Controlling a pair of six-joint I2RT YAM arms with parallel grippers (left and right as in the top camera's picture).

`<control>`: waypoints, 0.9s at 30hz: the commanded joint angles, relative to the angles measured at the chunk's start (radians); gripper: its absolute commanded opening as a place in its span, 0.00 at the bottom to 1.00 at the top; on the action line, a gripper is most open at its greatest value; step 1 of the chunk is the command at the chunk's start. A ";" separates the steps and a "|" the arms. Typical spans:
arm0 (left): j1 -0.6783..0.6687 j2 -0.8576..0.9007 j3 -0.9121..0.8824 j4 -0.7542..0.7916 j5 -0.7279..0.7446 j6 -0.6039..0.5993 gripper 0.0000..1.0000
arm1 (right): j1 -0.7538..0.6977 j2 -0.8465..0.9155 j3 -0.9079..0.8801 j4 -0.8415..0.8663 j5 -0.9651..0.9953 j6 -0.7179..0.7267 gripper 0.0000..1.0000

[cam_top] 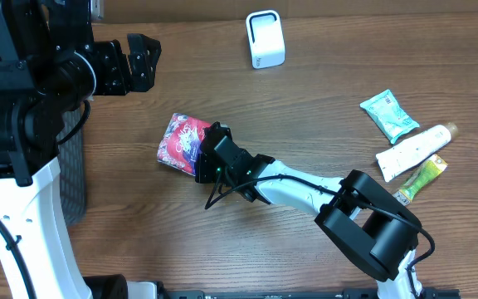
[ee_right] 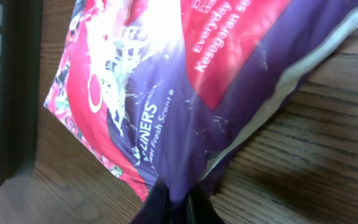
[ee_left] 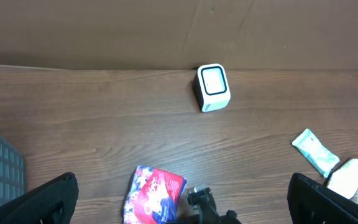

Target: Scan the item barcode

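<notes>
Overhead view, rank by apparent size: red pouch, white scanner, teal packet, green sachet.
1. red pouch and white scanner: too alike to rank; pouch partly under the right gripper
2. teal packet
3. green sachet

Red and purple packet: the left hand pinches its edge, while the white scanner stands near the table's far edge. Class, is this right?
Not quite. The right hand pinches the packet, as the right wrist view shows; the left hand hangs open, apart. The scanner stands as stated.
</notes>
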 commanded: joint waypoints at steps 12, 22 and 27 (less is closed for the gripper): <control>0.000 0.006 0.010 0.003 -0.002 0.016 1.00 | -0.158 -0.331 0.010 -0.367 0.032 -0.341 0.04; 0.000 0.006 0.010 0.004 -0.002 0.016 0.99 | -0.132 -0.509 0.011 -0.765 0.570 -0.568 0.04; 0.000 0.006 0.010 0.003 -0.002 0.016 1.00 | -0.083 -0.472 0.011 -0.864 0.640 -0.565 0.04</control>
